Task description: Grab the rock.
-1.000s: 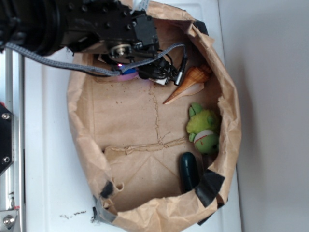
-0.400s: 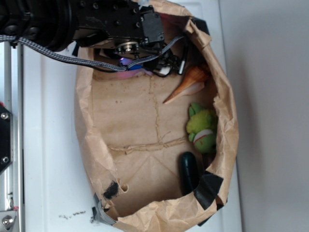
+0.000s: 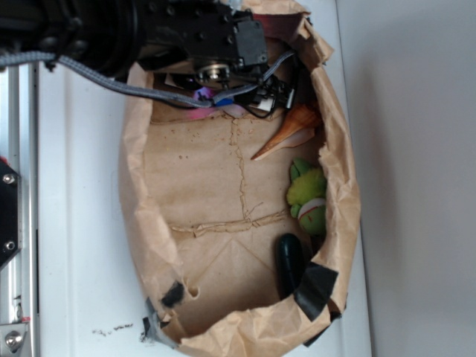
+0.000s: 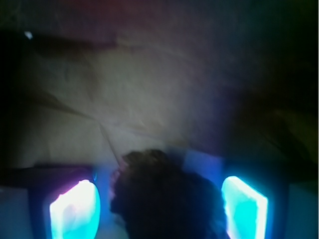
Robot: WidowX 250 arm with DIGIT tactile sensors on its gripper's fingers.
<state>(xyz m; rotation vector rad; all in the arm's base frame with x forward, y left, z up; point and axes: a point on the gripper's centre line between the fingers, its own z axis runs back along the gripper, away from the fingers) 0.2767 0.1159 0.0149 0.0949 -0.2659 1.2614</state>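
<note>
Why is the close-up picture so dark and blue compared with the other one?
Wrist view: dim and blurred, with the gripper's glowing blue fingers blown out and the rock a dark, soft lump between them. Exterior view: evenly lit and sharper; the shell and paper bag read clearly.

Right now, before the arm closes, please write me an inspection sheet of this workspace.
Surface: brown paper liner, creased, rim crumpled.
Job's things: rock dark and blurred in the wrist view, between the lit fingers; contact unclear.
Clutter: seashell, green plush toy, dark green oval.
Grippers: gripper open around the rock.
Cables: braided cable along the arm.
Surroundings: white tabletop, metal rail.
</note>
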